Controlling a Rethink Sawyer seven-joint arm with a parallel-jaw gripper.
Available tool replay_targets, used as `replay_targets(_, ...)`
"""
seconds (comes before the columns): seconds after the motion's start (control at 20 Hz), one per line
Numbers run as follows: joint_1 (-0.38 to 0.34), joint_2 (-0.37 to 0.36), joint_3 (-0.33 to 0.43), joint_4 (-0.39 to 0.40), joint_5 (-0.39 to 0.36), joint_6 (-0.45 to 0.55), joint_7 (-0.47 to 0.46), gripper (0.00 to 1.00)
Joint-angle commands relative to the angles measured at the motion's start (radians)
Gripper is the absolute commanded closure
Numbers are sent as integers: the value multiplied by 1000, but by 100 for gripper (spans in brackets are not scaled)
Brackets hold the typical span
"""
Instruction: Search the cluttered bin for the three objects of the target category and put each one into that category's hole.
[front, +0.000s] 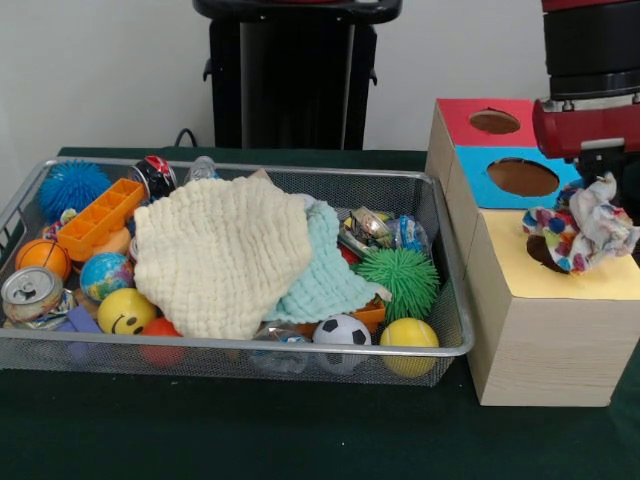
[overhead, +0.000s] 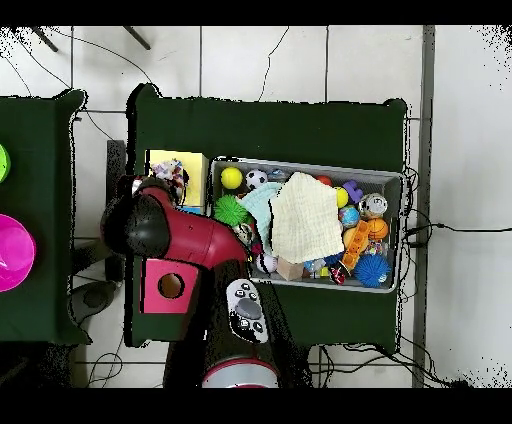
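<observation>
Dark green cloth covers the bench (front: 300, 430), and nearest the camera on it sits the cluttered bin (front: 250, 352), a wide shallow tray of silver wire mesh. Along its front edge lie a yellow smiley ball (front: 125, 311), a small soccer ball (front: 342, 330) and a plain yellow ball (front: 408, 333). A cream knitted cloth (front: 222, 255) and a pale mint cloth (front: 328, 270) cover the middle and may hide more wrappers. To the right stands a pale wooden box (front: 545, 350) with a yellow top. The red and black arm comes down over it, and the tool (front: 588, 205) holds a crumpled multicoloured wrapper (front: 580, 232) partly over the round dark hole (front: 543, 251) in the yellow surround. The tool's fingers are closed on the wrapper, which bunches around them. The wrapper hangs partly over the hole's right edge, so the step seems to be the drop. To do it well, centre the wrapper over the opening and lower it before releasing, since a springy crumpled wrapper could catch on the rim. The blue-surround hole (front: 522, 177) and red-surround hole (front: 494, 122) behind should be avoided.
</observation>
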Motion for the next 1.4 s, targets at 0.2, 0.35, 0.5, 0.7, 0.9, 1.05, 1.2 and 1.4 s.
replay_targets(0.2,32,116,11,-46,78,-58,277,100)
replay_targets(0.35,54,147,-12,-47,94,-53,281,100)
replay_targets(0.5,76,170,-33,-38,124,-39,297,100)
replay_targets(0.7,139,184,-105,-36,179,47,316,100)
replay_targets(0.9,173,189,-141,-28,215,71,322,100)
replay_targets(1.05,165,190,-145,-23,215,64,295,100)
replay_targets(1.2,164,170,-170,-25,211,97,272,100)
replay_targets(1.4,166,115,-213,-23,196,183,264,100)
